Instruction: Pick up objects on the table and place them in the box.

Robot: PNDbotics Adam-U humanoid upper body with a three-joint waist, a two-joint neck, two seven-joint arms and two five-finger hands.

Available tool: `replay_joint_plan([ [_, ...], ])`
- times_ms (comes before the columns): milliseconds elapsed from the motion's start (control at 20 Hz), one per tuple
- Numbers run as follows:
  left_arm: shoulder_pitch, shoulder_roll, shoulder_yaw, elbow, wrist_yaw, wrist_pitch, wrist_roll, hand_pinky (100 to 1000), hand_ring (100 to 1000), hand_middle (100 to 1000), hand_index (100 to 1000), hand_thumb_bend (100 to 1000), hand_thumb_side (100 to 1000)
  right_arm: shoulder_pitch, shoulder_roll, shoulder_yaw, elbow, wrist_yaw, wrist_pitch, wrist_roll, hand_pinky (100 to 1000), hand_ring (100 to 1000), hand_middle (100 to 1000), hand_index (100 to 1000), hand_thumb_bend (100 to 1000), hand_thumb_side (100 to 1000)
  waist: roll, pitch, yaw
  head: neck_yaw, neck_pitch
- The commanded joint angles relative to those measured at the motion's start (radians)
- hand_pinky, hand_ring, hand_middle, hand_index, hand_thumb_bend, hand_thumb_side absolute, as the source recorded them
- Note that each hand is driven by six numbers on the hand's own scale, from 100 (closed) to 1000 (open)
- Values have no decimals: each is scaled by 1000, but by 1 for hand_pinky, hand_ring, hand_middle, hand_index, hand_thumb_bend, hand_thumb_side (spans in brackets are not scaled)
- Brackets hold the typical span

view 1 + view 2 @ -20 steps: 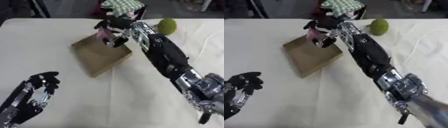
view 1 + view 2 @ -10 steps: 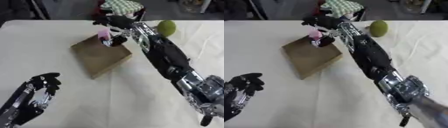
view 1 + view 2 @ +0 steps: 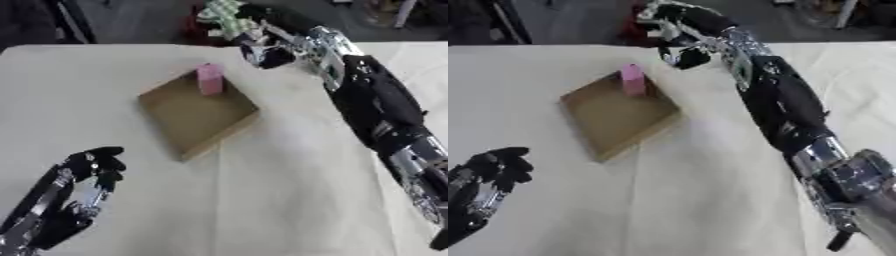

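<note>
box: a shallow brown cardboard tray (image 3: 188, 120), lying turned cornerwise near the middle of the worktop (image 3: 289, 200), its open side up so things can be dropped in from above.
pink item: a small pink block (image 3: 210, 79) standing upright at the box's far corner, inside or against the rim; I cannot tell which. It looks set down, with nothing touching it.
right hand: the hand (image 3: 677, 35) is beyond the box, near the worktop's far edge, well apart from the pink block. Its fingers are curled, and I see nothing in them, though a checked cloth sits just behind and blurs the outline.
right arm: it stretches across the right side of the worktop from the lower right, a long reach that suits the far edge.
checked cloth: a green-and-white piece (image 3: 223, 11) at the far edge, close by the right hand; likely not a thing to fetch.
left hand: this hand (image 3: 87, 172) rests idle at the lower left, fingers up and loosely bent, holding nothing, clear of the box so the other arm works unhindered.
progress: one item seems delivered; more probably remains.
</note>
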Motion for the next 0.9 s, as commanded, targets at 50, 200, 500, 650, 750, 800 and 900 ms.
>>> replay_joint_plan([
  [50, -3, 22, 10, -13, -1, 0, 7, 628, 605, 609, 857, 100, 728, -12, -75, -40, 33, -16, 45, -26, 898, 944, 985, 992, 100, 531, 3, -13, -5, 11, -13],
  [200, 0, 25, 12, -13, -1, 1, 9, 628, 605, 609, 857, 100, 729, -1, -107, -64, 66, -19, 85, -57, 891, 935, 975, 990, 100, 530, 4, -12, -13, 14, -13],
  [500, 3, 27, 14, -13, -2, 1, 11, 629, 606, 610, 857, 100, 730, 11, -146, -93, 120, -25, 148, -109, 885, 928, 965, 987, 100, 537, 4, -11, -19, 0, -18],
  [650, 4, 28, 15, -13, -2, 1, 12, 629, 607, 610, 857, 100, 731, 16, -158, -105, 155, -28, 177, -126, 877, 922, 959, 985, 100, 556, 3, -11, -18, -16, -22],
  [750, 4, 28, 15, -13, -2, 1, 12, 629, 607, 610, 857, 100, 731, 18, -161, -110, 175, -33, 185, -133, 875, 920, 957, 985, 100, 563, 3, -11, -18, -20, -23],
  [800, 4, 28, 15, -13, -2, 1, 12, 629, 607, 610, 857, 100, 732, 18, -162, -110, 180, -35, 187, -135, 875, 920, 956, 984, 100, 587, 3, -11, -18, -21, -23],
  [900, 4, 28, 15, -12, -2, 1, 12, 629, 607, 610, 857, 100, 732, 22, -161, -111, 200, -36, 196, -134, 875, 920, 954, 983, 100, 592, 2, -10, -16, -30, -26],
])
